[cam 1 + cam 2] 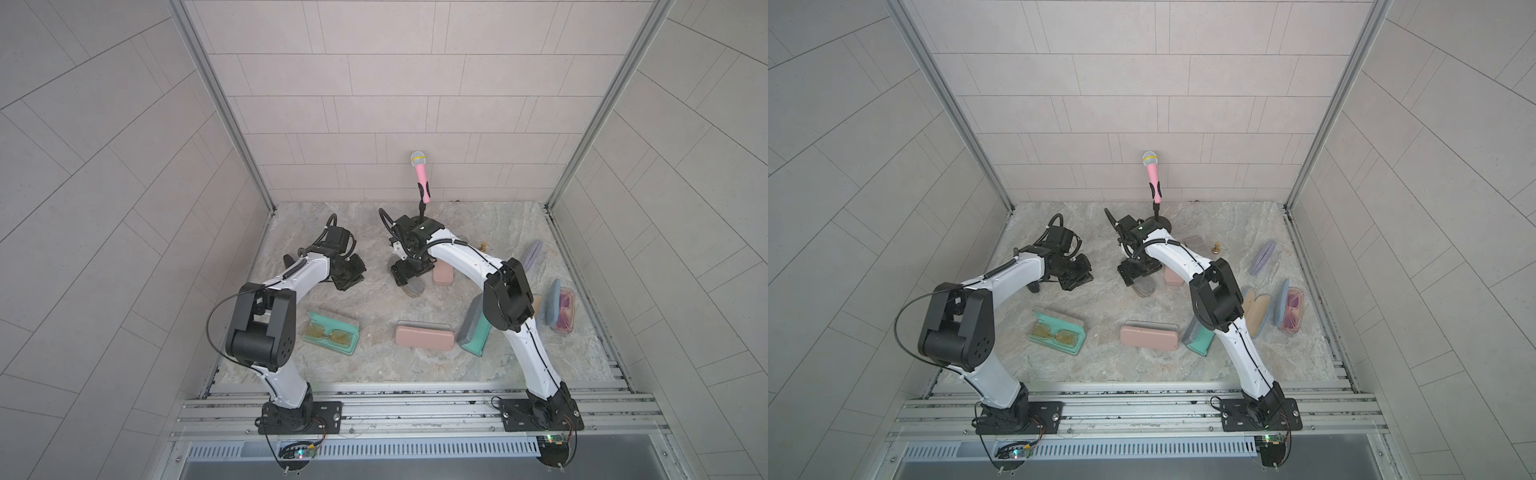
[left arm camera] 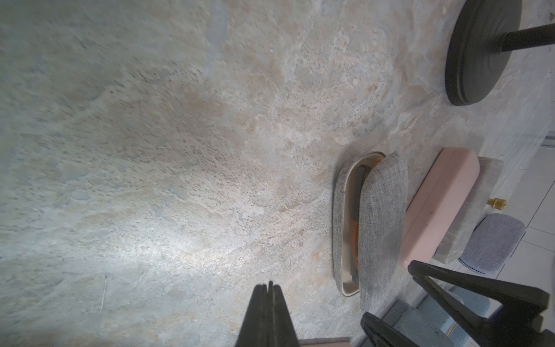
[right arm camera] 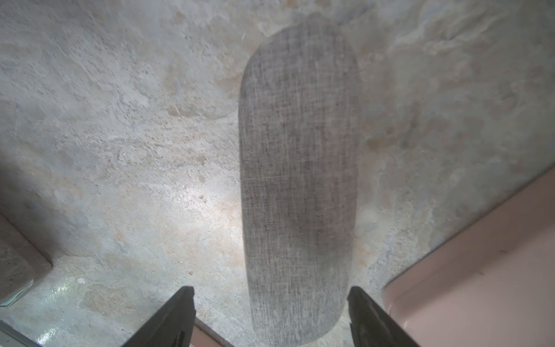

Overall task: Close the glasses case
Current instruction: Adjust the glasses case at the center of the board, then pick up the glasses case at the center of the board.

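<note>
Grey case [image 2: 381,225] ajar (left wrist only)

We've got the glasses case [image 3: 300,180] in a grey crosshatch weave, its lining [image 2: 348,282] beige with an orange streak inside. We see a plain pink case [image 2: 441,204]. The tabletop [image 1: 374,365] is marbled beige and grey. The microphone [image 1: 422,176] shows us a pink handle, silver head and yellow band.

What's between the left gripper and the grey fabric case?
Nothing. In the left wrist view, only bare stone tabletop separates the left gripper from the grey fabric case.
</note>
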`<move>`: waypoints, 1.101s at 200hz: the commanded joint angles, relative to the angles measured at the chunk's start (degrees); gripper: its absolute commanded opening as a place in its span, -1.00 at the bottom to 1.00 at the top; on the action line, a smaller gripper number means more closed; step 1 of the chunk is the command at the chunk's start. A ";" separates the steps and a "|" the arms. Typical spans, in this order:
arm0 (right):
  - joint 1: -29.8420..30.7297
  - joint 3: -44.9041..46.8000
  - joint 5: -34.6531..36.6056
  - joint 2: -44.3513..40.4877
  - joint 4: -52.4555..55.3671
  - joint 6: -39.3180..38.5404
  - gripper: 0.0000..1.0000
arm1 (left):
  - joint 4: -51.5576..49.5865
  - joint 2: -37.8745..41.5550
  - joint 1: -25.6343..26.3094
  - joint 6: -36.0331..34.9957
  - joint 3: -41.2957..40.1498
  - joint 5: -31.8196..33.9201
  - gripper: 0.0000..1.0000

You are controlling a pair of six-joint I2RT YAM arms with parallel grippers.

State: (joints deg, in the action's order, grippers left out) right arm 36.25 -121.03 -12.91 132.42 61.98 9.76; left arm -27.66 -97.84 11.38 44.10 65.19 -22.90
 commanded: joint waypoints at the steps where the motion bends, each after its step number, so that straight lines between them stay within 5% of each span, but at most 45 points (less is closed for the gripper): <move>1: -0.11 -0.68 -1.00 1.82 0.71 -1.43 0.64 | 0.33 -0.77 -0.14 0.32 -0.28 -0.32 -1.00; 220: -1.70 -5.61 -2.19 7.46 1.57 -0.25 0.52 | 1.36 -2.88 -0.19 0.02 -0.25 -0.97 -1.00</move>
State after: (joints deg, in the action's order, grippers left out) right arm 34.54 -125.80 -14.85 138.82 62.00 9.96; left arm -26.55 -99.98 11.38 44.07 65.21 -23.66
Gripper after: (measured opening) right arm 0.761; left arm 0.035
